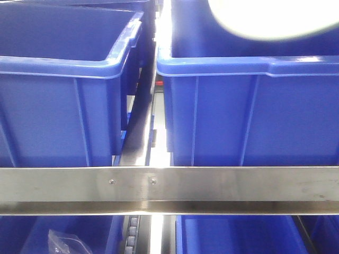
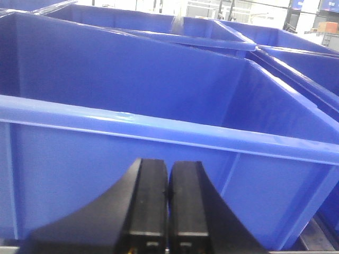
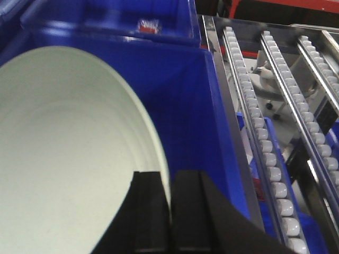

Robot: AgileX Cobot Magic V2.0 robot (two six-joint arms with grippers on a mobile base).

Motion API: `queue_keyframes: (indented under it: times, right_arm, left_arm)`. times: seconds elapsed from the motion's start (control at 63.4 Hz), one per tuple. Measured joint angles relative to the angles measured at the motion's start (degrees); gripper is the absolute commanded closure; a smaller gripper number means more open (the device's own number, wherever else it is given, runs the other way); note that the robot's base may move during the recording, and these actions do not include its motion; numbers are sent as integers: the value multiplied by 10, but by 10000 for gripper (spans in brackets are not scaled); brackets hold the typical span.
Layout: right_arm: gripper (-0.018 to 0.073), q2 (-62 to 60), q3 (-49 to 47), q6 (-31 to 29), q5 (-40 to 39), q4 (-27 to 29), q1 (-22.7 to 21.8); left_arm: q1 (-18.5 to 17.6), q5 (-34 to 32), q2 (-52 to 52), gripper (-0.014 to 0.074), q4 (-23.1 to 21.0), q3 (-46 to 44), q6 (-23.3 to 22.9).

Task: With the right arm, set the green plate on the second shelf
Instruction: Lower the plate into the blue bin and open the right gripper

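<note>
The green plate (image 3: pixel 69 153) fills the left of the right wrist view, pale and round, tilted on edge over a blue bin (image 3: pixel 185 90). My right gripper (image 3: pixel 170 182) is shut on the green plate's rim, one black finger on each side. In the front view the plate (image 1: pixel 275 18) shows as a pale blurred disc at the top right, above the right blue bin (image 1: pixel 249 106). My left gripper (image 2: pixel 168 169) is shut with nothing between its black fingers, held just in front of a blue bin's wall (image 2: pixel 106 164).
Two blue bins stand side by side on a shelf behind a steel rail (image 1: pixel 169 188); the left bin (image 1: pixel 63 100) looks empty. Lower bins show under the rail, one holding a clear plastic bag (image 1: pixel 63 243). Roller tracks (image 3: pixel 259 132) run to the right of the bin.
</note>
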Motion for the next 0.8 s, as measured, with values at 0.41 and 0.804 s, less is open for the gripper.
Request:
queue_keyframes:
  times: [0.41, 0.804]
  right_arm:
    - [506, 124, -32, 148, -45, -165, 0]
    - [167, 177, -76, 245, -40, -218, -26]
  left_arm:
    - [0, 0, 0, 466, 0, 0, 0]
    - [0, 0, 0, 466, 0, 0, 0]
